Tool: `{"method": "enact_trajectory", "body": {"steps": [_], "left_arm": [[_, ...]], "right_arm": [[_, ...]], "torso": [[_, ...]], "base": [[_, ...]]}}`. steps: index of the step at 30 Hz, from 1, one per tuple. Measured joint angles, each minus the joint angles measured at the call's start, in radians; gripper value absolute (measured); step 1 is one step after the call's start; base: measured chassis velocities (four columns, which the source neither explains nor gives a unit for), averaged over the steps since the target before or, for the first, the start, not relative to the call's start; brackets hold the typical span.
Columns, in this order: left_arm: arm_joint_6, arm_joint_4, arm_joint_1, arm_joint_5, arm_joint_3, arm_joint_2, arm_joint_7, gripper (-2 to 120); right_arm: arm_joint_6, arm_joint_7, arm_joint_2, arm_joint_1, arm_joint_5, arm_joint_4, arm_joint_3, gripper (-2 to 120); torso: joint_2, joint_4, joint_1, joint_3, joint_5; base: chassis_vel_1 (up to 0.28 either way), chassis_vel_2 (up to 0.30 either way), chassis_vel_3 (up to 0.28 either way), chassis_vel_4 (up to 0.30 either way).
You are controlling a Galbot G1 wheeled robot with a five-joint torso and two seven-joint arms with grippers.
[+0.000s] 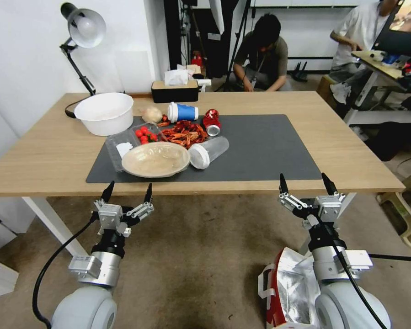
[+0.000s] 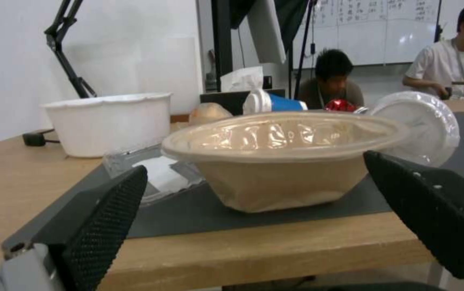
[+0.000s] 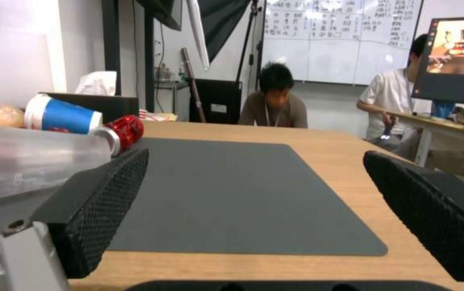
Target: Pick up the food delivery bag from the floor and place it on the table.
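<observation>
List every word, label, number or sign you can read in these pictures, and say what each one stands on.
No text can be read.
Whiteboard on the far wall: rows of handwriting, too small and blurred.
Blue-and-white paper cup lying on the light-wood table: no legible print.
Crushed red drink can: markings unreadable.
White-and-red foil-lined food delivery bag on the carpet: no lettering shows.

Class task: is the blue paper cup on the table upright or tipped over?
Tipped over: the blue paper cup lies on its side on the dark mat.
</observation>
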Motion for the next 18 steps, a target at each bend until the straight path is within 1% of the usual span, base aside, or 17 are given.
{"method": "enact_trajectory", "body": {"steps": [1, 4, 6, 8, 9, 17, 18], "left_arm": [[0.0, 0.0, 0.0, 0.0, 0.0, 0.0, 0.0, 100], [0.001, 0.004, 0.0, 0.0, -0.003, 0.0, 0.0, 100], [0.001, 0.005, 0.0, 0.0, -0.003, 0.0, 0.0, 100], [0.001, 0.006, -0.001, -0.001, -0.002, 0.001, 0.0, 100], [0.001, 0.006, -0.001, -0.001, -0.002, 0.001, 0.0, 100], [0.003, 0.016, -0.001, 0.003, 0.008, -0.002, 0.004, 100], [0.003, 0.016, -0.001, 0.003, 0.008, -0.002, 0.004, 100]], "right_arm": [[0.0, 0.0, 0.0, 0.0, 0.0, 0.0, 0.0, 100], [-0.005, 0.0, 0.002, 0.0, -0.001, 0.0, 0.002, 100], [-0.006, 0.0, 0.001, 0.0, -0.001, 0.0, 0.003, 100], [-0.006, 0.0, 0.0, -0.001, -0.001, 0.002, 0.007, 100], [-0.006, 0.0, 0.0, -0.001, -0.001, 0.002, 0.007, 100], [0.0, 0.008, 0.009, -0.004, -0.003, 0.001, 0.007, 100], [0.0, 0.008, 0.009, -0.004, -0.003, 0.001, 0.007, 100]], "torso": [[0.0, 0.0, 0.0, 0.0, 0.0], [-0.019, 0.0, -0.007, -0.012, 0.0], [-0.023, 0.0, -0.008, -0.014, 0.0], [-0.037, 0.0, -0.014, -0.022, 0.0], [-0.037, 0.0, -0.014, -0.022, 0.0], [-0.078, 0.0, -0.033, -0.045, -0.0001], [-0.078, 0.0, -0.033, -0.045, -0.0001]], "base": [[0.0, 0.0, 0.0, 0.0], [0.0, 0.0, 0.0, 0.0], [0.0, 0.0, 0.0, 0.0], [0.0, 0.0, 0.0, 0.0], [0.0, 0.0, 0.0, 0.0], [0.0, 0.0, 0.0, 0.0], [0.0, 0.0, 0.0, 0.0]]}}
